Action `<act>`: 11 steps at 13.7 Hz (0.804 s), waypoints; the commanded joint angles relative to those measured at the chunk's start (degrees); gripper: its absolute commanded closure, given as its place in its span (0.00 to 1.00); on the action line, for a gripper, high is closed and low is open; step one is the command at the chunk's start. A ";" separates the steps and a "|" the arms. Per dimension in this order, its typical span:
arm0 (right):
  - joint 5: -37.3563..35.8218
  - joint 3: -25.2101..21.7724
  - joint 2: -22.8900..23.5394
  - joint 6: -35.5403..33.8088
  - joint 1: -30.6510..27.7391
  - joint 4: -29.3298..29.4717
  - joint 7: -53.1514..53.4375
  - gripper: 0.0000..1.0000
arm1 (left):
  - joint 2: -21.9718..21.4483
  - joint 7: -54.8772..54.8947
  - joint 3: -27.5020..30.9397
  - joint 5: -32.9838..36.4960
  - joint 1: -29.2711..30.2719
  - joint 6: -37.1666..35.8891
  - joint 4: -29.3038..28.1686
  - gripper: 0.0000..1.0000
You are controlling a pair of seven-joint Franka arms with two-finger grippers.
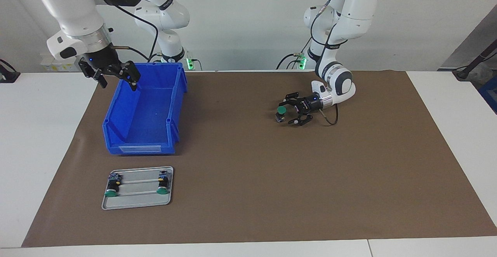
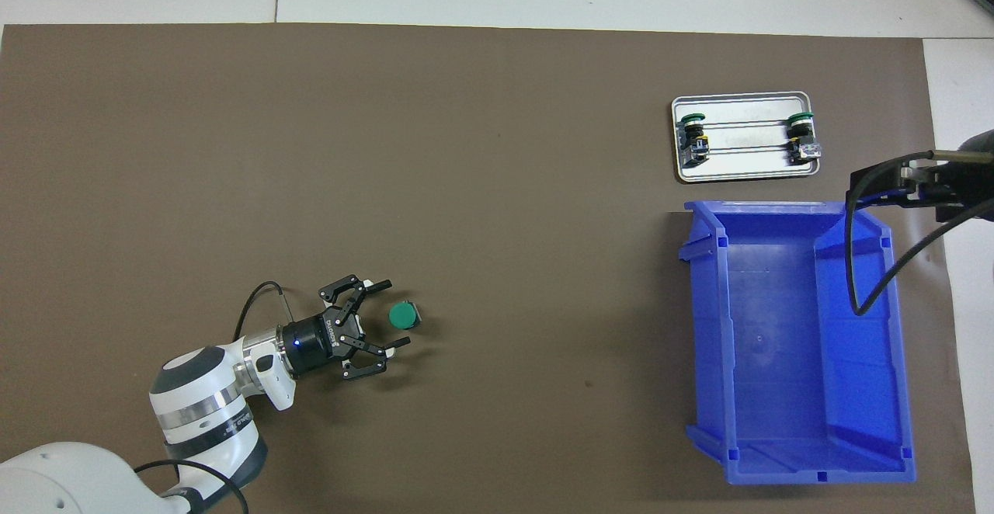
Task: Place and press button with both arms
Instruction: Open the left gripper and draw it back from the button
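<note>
On the brown mat (image 1: pixel 248 195), an empty blue plastic bin (image 2: pixel 800 421) is seen toward the right arm's end, and the right gripper (image 1: pixel 114 79) is held open over its rim. Farther from the robots, a grey metal tray (image 1: pixel 136 202) carries two green-capped buttons (image 1: pixel 164 190). Toward the left arm's end, the third green-capped button (image 2: pixel 403 314) stands upright on the mat, just ahead of the open left gripper (image 2: pixel 388 314), between its fingertips and apparently not yet gripped.

Showing three green-capped buttons total — one button (image 1: pixel 281 112) (image 2: pixel 403 314) sitting on the brown mat (image 1: pixel 252 195) (image 2: pixel 388 149), two lying in the grey tray (image 1: pixel 136 203) (image 2: pixel 742 175). Also showing one blue bin (image 1: pixel 145 109) (image 2: pixel 796 343) — and two arms.
</note>
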 commanded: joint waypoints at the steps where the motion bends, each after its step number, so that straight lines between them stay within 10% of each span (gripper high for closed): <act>1: 0.20 -0.63 -1.45 0.40 0.28 -1.61 -1.18 0.00 | -1.53 2.98 0.06 5.56 6.16 -2.37 -2.02 0.03; 6: 0.20 -0.63 -1.45 0.40 0.28 -1.70 -1.18 0.00 | -5.65 -17.10 0.15 21.12 18.21 -8.34 4.64 0.03; 11: 0.20 -0.63 -1.45 0.40 0.28 -1.61 -1.18 0.00 | -7.23 -52.74 0.15 31.39 19.55 -11.96 24.82 0.03</act>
